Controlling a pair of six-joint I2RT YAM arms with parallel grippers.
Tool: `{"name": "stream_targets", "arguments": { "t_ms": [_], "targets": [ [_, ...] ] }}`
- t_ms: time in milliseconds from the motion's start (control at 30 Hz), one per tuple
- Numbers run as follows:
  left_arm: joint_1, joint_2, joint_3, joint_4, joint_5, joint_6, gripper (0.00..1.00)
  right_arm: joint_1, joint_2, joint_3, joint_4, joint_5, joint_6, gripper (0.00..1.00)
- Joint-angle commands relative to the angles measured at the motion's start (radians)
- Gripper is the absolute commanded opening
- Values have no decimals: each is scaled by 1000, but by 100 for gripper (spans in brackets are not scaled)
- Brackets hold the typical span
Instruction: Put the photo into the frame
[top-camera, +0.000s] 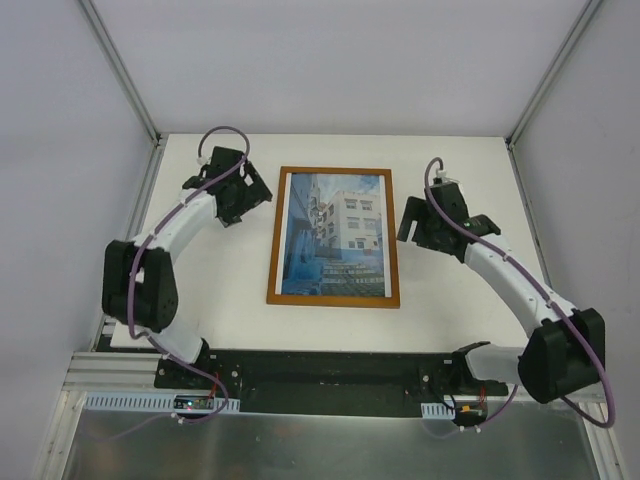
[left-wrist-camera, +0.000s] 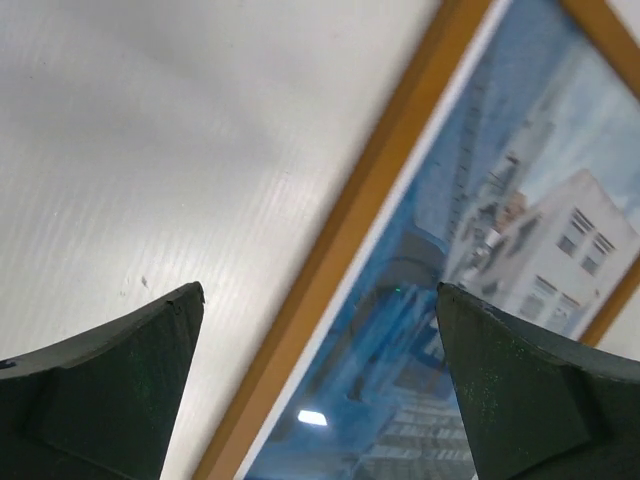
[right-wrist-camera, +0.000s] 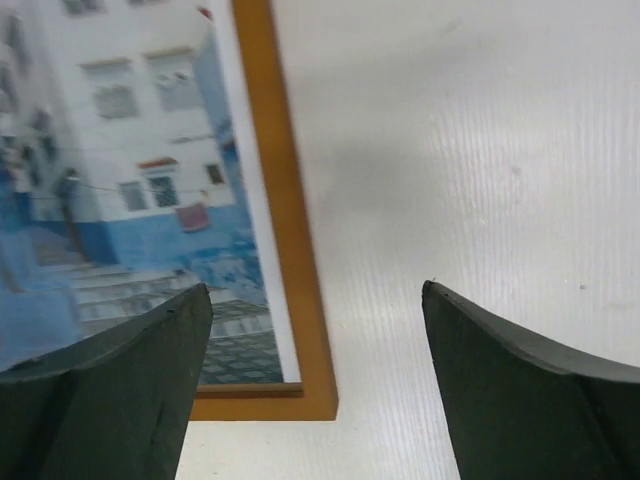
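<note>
The frame (top-camera: 276, 240) lies flat in the middle of the table, its orange-brown border around the photo (top-camera: 335, 235) of blue buildings and a white building. The photo sits inside the frame under the pane. My left gripper (top-camera: 258, 196) is open and empty above the frame's left edge near its top. In the left wrist view the frame border (left-wrist-camera: 340, 270) runs between the open fingers, with the photo (left-wrist-camera: 520, 240) at the right. My right gripper (top-camera: 408, 226) is open and empty beside the frame's right edge. In the right wrist view the frame (right-wrist-camera: 290, 260) and photo (right-wrist-camera: 120, 180) show at the left.
The white table (top-camera: 450, 180) is bounded by metal rails and grey walls at the back and sides. The arm bases stand on a black bar (top-camera: 330, 375) at the near edge.
</note>
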Motion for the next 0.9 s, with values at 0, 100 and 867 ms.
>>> {"name": "stream_targets", "arguments": {
  "t_ms": [0,100,867],
  "targets": [
    [-102,-213,-48,-61,-61,119,99,32,-82,71,-23,-27,-33,91],
    [-179,-326,-103,-84,-54,173,99,99,-125,44,10,-14,-33,96],
    [-218,-681,-278,-198,-11,377,99,115,-372,-200,99,39,-15,96]
  ]
}}
